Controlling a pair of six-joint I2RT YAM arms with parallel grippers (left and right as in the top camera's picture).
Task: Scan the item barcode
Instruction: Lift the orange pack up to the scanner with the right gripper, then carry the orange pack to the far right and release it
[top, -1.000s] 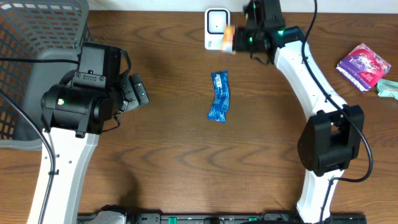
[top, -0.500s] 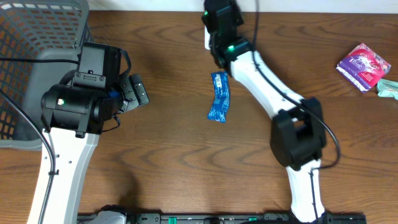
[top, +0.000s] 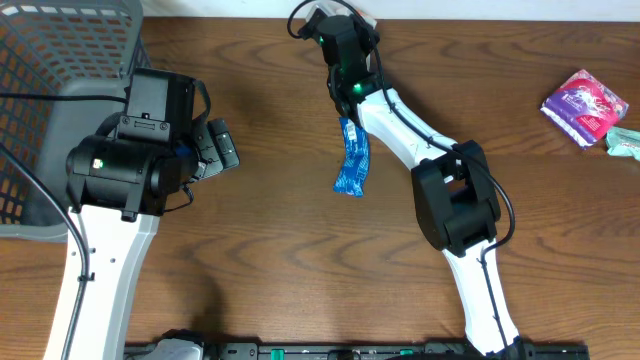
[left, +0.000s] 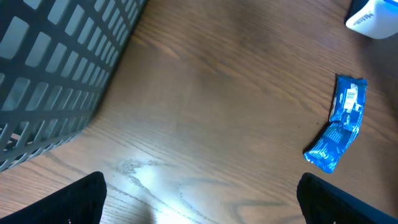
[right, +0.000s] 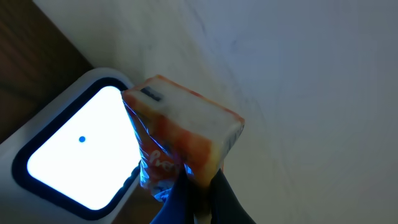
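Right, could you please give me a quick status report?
Right gripper, jaws shut on orange packet, at scanner. Left gripper, jaws open. Nothing blocking.

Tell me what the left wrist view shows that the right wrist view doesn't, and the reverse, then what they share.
Left wrist only: the grey basket, the blue packet lying flat, the open left gripper. Right wrist only: the orange packet pinched in the shut right gripper. Both: the white scanner and wooden table.

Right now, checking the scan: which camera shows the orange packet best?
Right wrist: orange packet close up in the right tool, by the lit scanner. Overhead, the arm hides it; left wrist misses it.
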